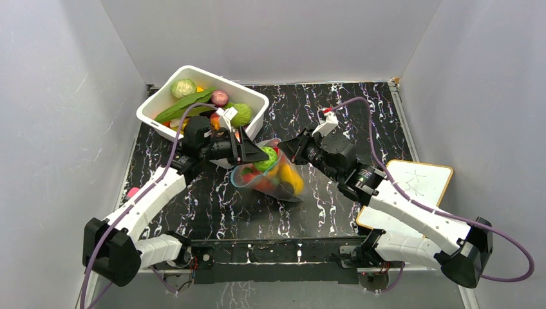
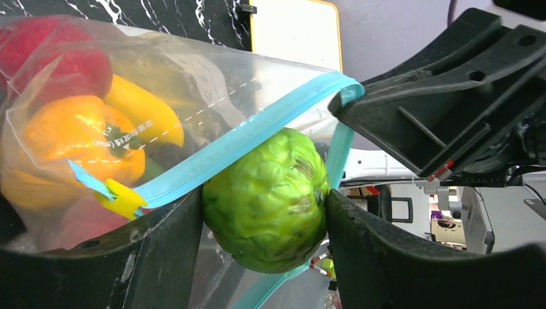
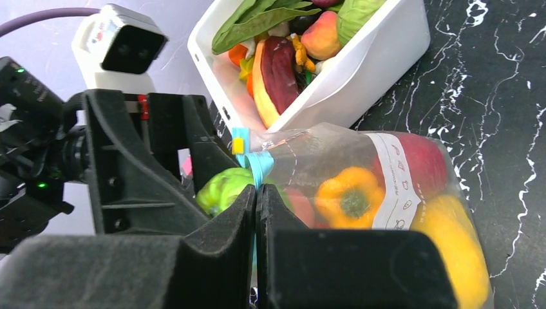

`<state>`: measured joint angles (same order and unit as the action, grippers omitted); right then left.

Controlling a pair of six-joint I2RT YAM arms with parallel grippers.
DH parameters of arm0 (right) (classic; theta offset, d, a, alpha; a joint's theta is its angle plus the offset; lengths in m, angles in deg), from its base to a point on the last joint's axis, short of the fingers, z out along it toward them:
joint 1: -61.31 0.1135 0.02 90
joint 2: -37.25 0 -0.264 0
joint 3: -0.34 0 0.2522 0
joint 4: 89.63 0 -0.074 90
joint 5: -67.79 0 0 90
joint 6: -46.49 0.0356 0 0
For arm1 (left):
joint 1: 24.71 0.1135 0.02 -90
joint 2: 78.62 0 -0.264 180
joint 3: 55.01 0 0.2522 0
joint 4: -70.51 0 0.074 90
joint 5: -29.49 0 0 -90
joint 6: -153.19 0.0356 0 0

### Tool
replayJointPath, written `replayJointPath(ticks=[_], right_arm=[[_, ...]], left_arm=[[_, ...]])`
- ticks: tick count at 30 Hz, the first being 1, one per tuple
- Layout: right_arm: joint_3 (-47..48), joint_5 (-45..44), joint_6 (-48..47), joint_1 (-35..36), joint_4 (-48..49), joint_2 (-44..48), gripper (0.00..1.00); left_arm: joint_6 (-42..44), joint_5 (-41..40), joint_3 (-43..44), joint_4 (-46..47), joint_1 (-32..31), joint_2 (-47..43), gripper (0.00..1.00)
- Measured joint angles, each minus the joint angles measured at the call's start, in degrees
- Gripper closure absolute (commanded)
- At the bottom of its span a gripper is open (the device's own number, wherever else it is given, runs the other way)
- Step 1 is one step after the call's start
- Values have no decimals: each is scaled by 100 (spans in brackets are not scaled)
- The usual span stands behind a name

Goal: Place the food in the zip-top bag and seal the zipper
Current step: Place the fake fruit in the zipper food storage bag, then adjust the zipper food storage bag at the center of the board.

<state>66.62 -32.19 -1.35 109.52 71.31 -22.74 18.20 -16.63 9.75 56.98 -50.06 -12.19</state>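
The mouth of the clear crinkly zip-top bag (image 1: 283, 183), at the centre of the top view, is plugged. A bumpy green toy vegetable (image 2: 267, 199) fills it, clamped between the left fingers (image 2: 148, 257). The right fingers (image 3: 219, 257) pinch the light-blue zipper strip (image 3: 257, 166) from the opposite side. Just behind, at upper left, the white rectangular plastic tub (image 1: 257, 103) blocks that approach. Bare black marbled worktop (image 1: 373, 122) lies open at upper right and lower centre. A flat white board (image 1: 418, 183) occupies the right edge.
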Motion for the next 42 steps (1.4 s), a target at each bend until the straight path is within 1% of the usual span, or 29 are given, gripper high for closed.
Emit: replayJointPath(ticks=[2,3,6,9,13,17,21,24,28,31,34,37,42], right_arm=[[0,66,-2,0,44,0,100],[0,87,-2,0,55,0,100],[-2,120,-4,0,68,0,100],[-2,118,-7,0,83,0,100],[-2,116,-55,0,68,0,100],[-2,160,-234,0,-48,0,100],[-2,284,-638,0,-238,0,100],[26,446,-1060,0,-466,0,100],[212,719,-1644,0,-852,37,100],[256,960,-1974,0,-1115,238,100],[256,1440,-2227,0,-1193,529,100],[256,1928,-2422,0,-1213,734,100],[256,2568,-2667,0,-1285,914,100]], left_arm=[[-4,-26,-31,7,-52,63,50],[-4,-42,-33,13,-87,103,47],[-2,-105,-33,4,-184,203,31],[7,-170,-33,-55,-238,229,22],[42,-321,2,-179,-278,223,19],[151,-540,101,-372,-291,118,19],[481,-726,184,-496,-291,-184,21],[990,-787,291,-658,-291,-426,23],[2020,-868,437,-1001,-291,-883,26],[2894,-870,538,-1327,-291,-1274,30],[3834,-789,570,-1611,-291,-1674,33],[4763,-638,570,-1930,-291,-2002,34],[5847,-354,570,-2470,-291,-2282,33]])
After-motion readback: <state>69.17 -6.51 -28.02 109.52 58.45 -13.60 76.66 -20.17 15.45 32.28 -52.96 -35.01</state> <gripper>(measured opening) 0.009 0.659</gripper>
